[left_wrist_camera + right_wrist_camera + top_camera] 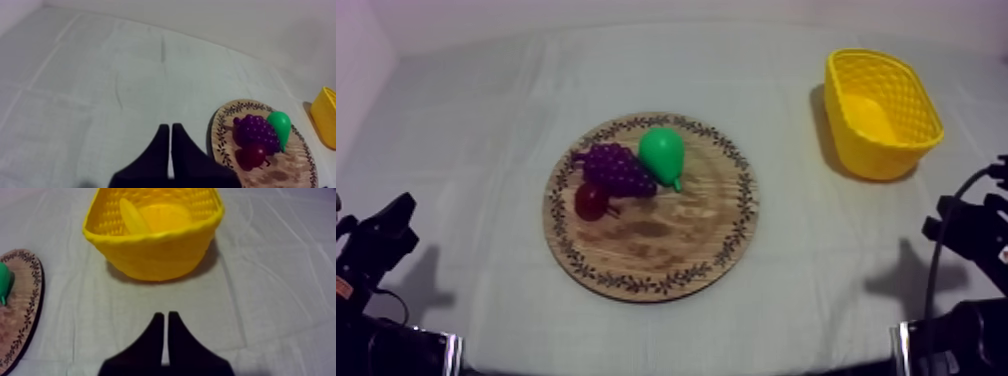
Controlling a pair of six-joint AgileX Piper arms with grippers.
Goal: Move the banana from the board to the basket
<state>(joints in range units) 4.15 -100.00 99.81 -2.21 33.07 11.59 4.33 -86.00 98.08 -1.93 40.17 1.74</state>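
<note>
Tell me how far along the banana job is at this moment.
Done: the banana lies inside the yellow basket; the wooden board holds only the grapes, pear and small red fruit. In hand: nothing; the left pincer and right pincer are shut and empty. Left: nothing that I can see.

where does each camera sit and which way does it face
Top view: above the table, looking down aslant at the round wooden board with patterned rim and yellow basket; black arm parts at both lower edges.
Left wrist view: on my left arm, facing the board's purple grapes, green pear and small red fruit; left gripper shut.
Right wrist view: on my right arm, facing the basket holding the yellow banana; right gripper shut.
Shared: all three show board and basket.
</note>
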